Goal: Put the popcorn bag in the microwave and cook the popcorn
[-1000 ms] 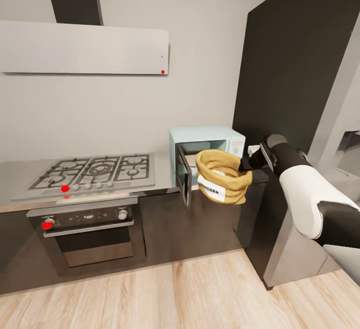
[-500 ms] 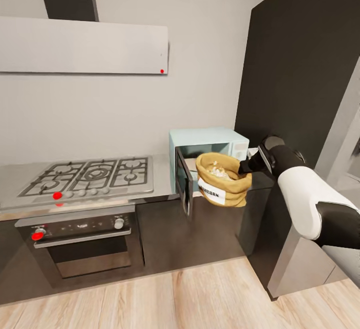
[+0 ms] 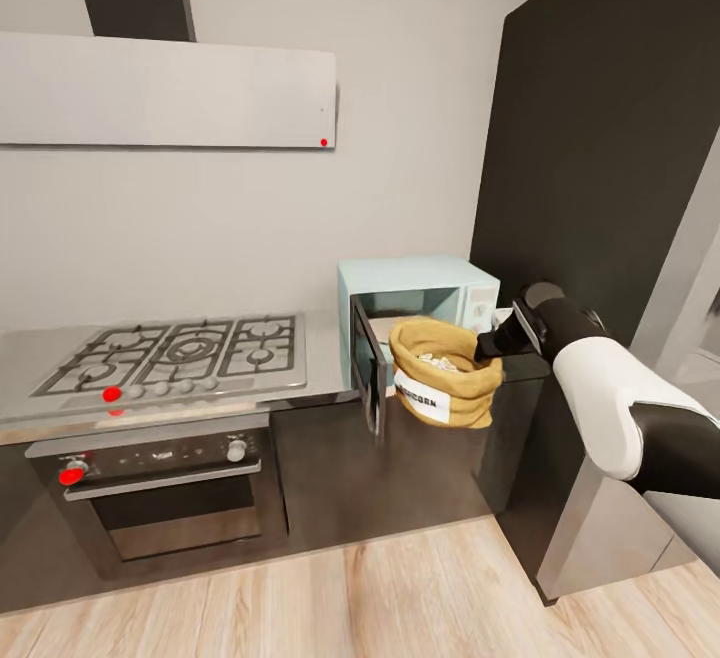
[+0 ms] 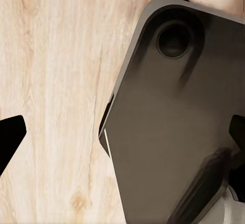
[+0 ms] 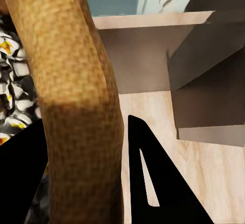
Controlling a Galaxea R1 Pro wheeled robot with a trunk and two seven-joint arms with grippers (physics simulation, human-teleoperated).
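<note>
In the head view the tan popcorn bag [image 3: 442,385] hangs in the air in front of the pale mint microwave [image 3: 420,283], whose door [image 3: 368,366] stands open to the left. My right gripper [image 3: 492,342] is shut on the bag's rolled rim at its right side. Whitish popcorn [image 3: 436,361] shows inside the sack. The right wrist view has the bag's rim [image 5: 81,81] pinched between my black fingers [image 5: 153,183], with popcorn [image 5: 13,81] beside it. My left gripper [image 4: 127,132] hangs open over the wood floor.
A gas hob [image 3: 175,350] lies in the steel countertop [image 3: 325,363] left of the microwave, above a built-in oven [image 3: 160,483]. A white hood [image 3: 165,90] hangs on the wall. A tall dark cabinet [image 3: 600,138] rises close behind my right arm. My dark base [image 4: 173,132] is below the left gripper.
The bag has come down a little in front of the microwave's opening, still held by the right gripper. The head camera has shifted slightly.
</note>
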